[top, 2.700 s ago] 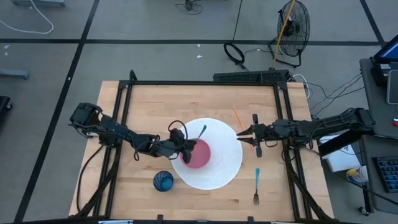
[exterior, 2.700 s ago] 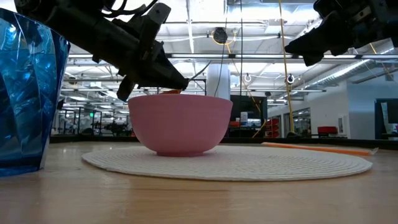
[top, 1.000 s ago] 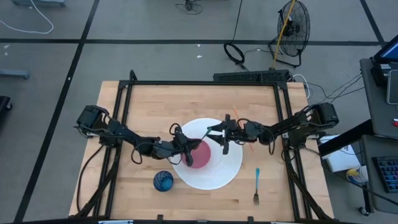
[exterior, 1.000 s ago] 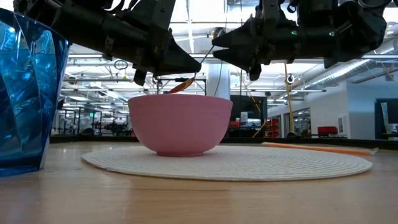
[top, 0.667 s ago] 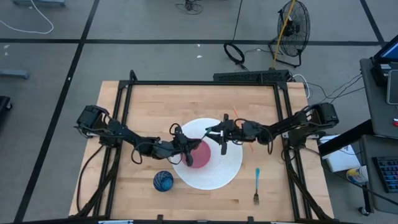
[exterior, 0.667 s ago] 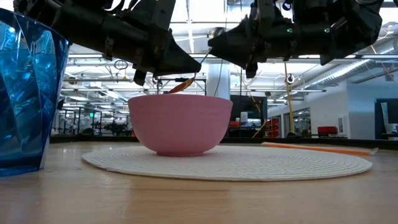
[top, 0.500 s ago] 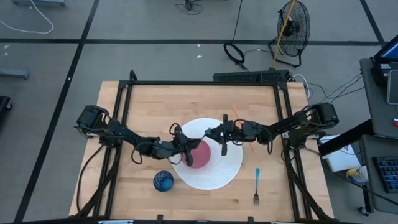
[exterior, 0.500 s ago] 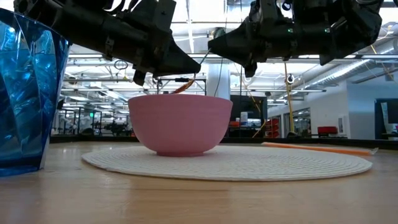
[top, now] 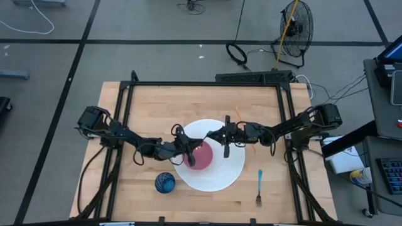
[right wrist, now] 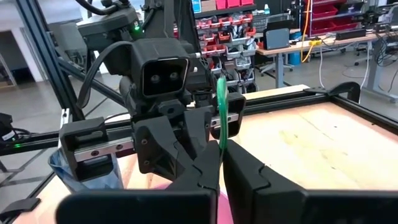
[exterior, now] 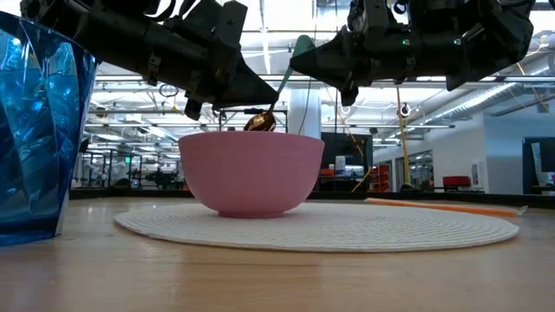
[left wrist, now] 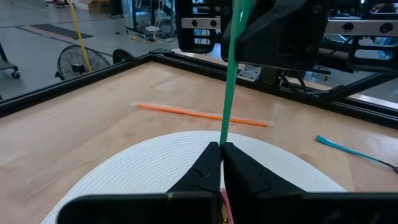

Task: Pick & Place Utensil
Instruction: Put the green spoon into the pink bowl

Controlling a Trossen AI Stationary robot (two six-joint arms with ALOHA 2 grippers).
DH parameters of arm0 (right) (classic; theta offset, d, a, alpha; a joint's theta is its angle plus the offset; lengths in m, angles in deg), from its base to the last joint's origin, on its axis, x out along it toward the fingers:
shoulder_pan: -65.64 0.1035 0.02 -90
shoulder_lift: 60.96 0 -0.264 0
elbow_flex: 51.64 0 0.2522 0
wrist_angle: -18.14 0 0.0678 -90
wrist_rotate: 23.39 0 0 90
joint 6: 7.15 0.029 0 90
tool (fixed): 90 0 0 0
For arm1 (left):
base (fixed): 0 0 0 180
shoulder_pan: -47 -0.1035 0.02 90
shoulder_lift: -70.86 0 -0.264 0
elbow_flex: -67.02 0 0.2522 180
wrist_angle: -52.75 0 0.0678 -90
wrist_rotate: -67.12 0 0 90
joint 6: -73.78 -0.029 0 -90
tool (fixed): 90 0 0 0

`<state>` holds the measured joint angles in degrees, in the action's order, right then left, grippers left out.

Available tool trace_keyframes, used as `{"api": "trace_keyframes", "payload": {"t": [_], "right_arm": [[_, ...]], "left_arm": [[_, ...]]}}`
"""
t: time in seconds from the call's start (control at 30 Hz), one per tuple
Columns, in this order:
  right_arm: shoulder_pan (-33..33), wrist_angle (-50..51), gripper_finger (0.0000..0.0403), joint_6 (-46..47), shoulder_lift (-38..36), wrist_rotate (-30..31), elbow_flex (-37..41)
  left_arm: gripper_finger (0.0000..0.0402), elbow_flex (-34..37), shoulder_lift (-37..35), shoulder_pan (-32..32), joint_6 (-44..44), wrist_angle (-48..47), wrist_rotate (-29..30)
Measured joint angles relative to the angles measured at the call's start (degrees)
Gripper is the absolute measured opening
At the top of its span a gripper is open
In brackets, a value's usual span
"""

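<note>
Both grippers meet above the pink bowl, which sits on the round white mat at the table's centre. The left gripper and right gripper each have their fingers pressed together on the green handle of the spoon. The spoon hangs tilted, its brown scoop just above the bowl's rim. A blue cup stands near left.

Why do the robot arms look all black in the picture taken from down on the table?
In the low view the bright ceiling lights shine from behind, so both arms turn into dark shapes above the pink bowl. The blue cup sits close to the camera and looks huge. In the high view the light is even.
</note>
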<state>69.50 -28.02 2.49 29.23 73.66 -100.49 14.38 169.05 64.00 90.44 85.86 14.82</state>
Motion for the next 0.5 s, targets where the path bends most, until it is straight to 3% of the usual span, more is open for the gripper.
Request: {"api": "trace_keyframes", "payload": {"t": [0.2,0.37,0.5], "right_arm": [[-0.02,0.26,0.0002,-0.49,0.0,0.32,0.0],[-0.17,0.24,0.0002,-0.46,0.0,0.37,0.0],[-0.57,0.48,0.0001,0.15,0.0,-0.58,0.0]], "left_arm": [[0.0031,0.0,0.0,0.02,0.2,-0.31,-0.2],[0.0049,0.0,0.0,0.02,-2.5,-0.34,-6.25],[0.0073,0.0,-0.02,0.05,-4.08,-0.86,-6.71]]}}
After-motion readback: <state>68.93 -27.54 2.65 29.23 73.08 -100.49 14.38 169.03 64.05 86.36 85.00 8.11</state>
